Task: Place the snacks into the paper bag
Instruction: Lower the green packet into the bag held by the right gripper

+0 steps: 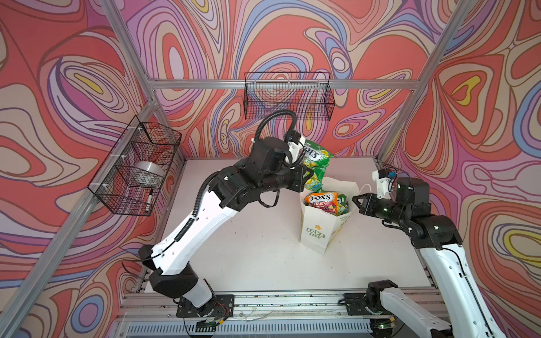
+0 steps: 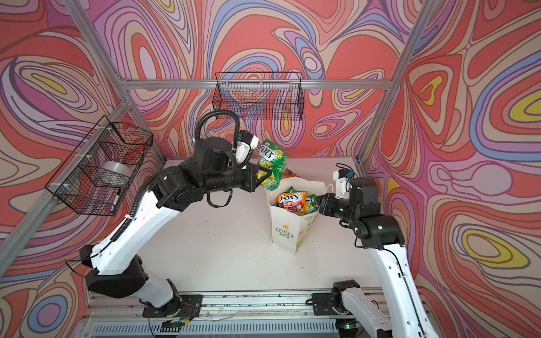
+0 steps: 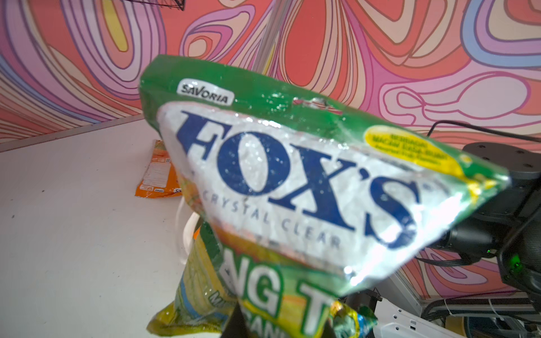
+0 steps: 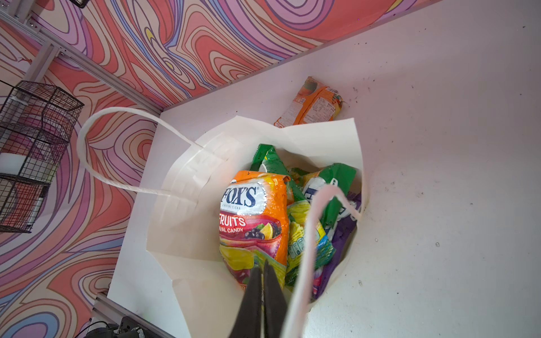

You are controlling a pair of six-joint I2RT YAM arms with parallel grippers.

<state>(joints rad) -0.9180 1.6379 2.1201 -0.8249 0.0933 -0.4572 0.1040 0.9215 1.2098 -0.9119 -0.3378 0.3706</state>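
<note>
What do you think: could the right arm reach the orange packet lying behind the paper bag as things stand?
Probably yes, though not straight. The paper bag stands between the shut right gripper and the orange packet; bare table beside the bag leaves a way round.

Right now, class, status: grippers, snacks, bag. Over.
Left gripper shut on green packet by paper bag. Right gripper shut at its rim. Orange packet on table.

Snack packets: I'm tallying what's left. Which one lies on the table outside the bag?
The orange packet flat behind the paper bag; the rest are inside it or gripped by the left hand.
</note>
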